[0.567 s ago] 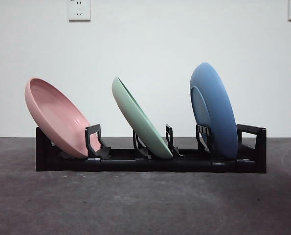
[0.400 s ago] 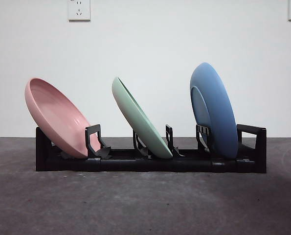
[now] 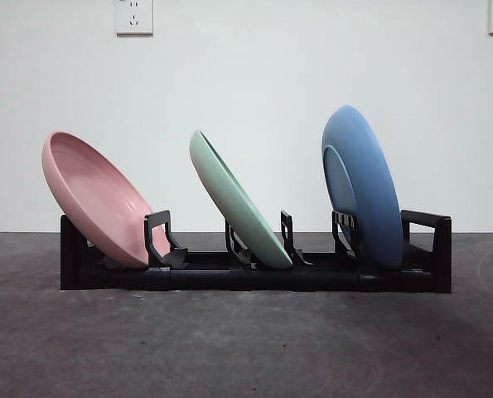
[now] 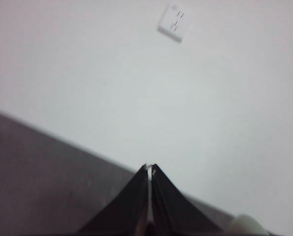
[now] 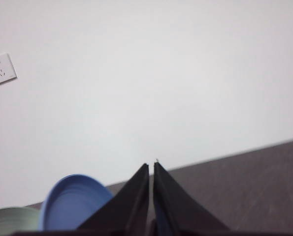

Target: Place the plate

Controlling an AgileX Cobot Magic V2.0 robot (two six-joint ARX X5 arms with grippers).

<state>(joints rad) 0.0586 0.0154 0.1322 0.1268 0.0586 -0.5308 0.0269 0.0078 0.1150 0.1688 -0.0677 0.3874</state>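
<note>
Pink plate (image 3: 97, 199) shows only in front view.

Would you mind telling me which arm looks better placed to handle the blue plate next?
Probably the right: its end effector has the blue plate close beside it, while the left end effector sees none of it.

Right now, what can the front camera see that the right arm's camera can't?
Only the front view shows the round pink plate and the black plastic rack holding all three plates. Only the right wrist view shows the right gripper, jaws shut and holding nothing. Both show the round blue plate, the round pale green plate, the white wall and the dark table.
</note>
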